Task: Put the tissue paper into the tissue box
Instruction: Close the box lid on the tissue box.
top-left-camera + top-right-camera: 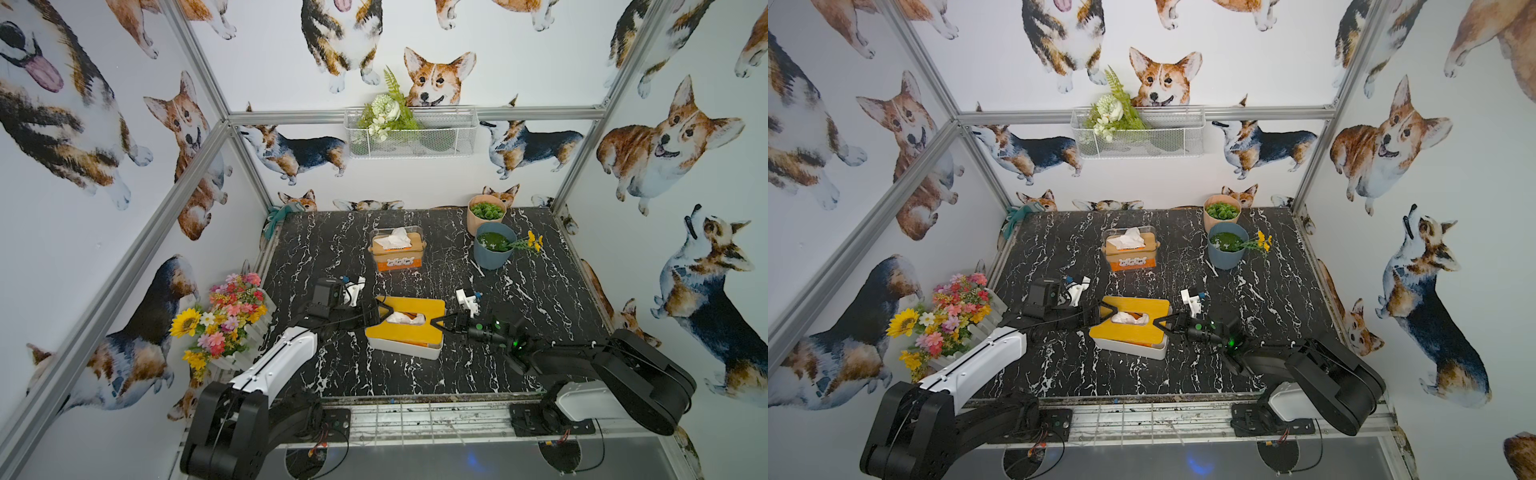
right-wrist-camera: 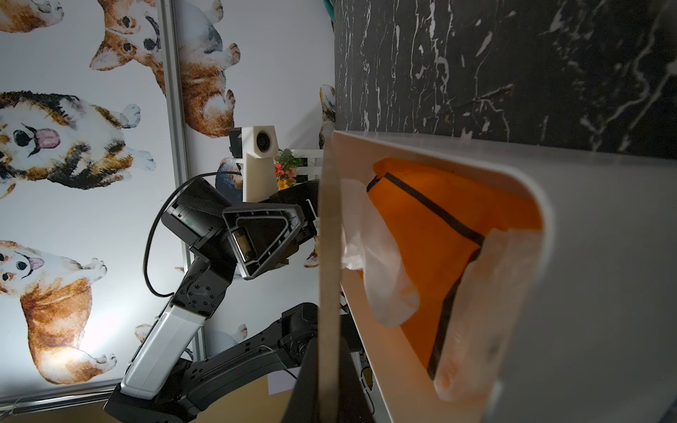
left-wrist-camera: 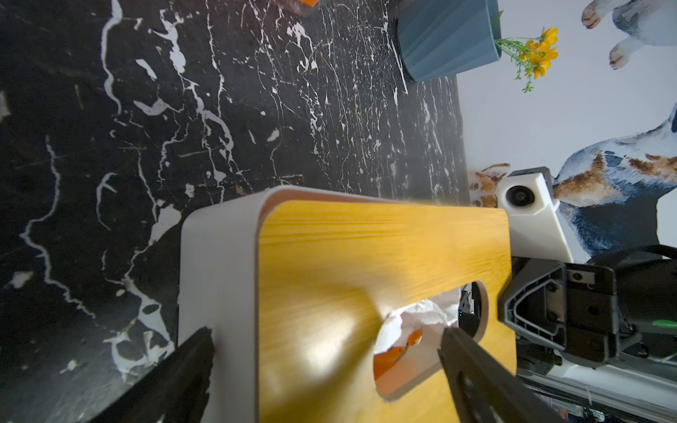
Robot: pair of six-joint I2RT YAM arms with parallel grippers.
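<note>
The orange tissue pack (image 2: pixel 432 238) already sits inside the white tissue box (image 1: pixel 405 350). The right end effector (image 1: pixel 436 323) pinches the tilted bamboo lid (image 1: pixel 409 333); the left end effector (image 1: pixel 380 318) is spread wide. Only seating the lid seems left.

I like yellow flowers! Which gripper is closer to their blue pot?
Right. The right gripper pinches the wooden lid at its end nearer the blue pot; the left gripper sits open at the opposite end, farther away.

Top views are bright but bowed at the edges; glare streaks the blurred lid (image 3: pixel 329 340).
</note>
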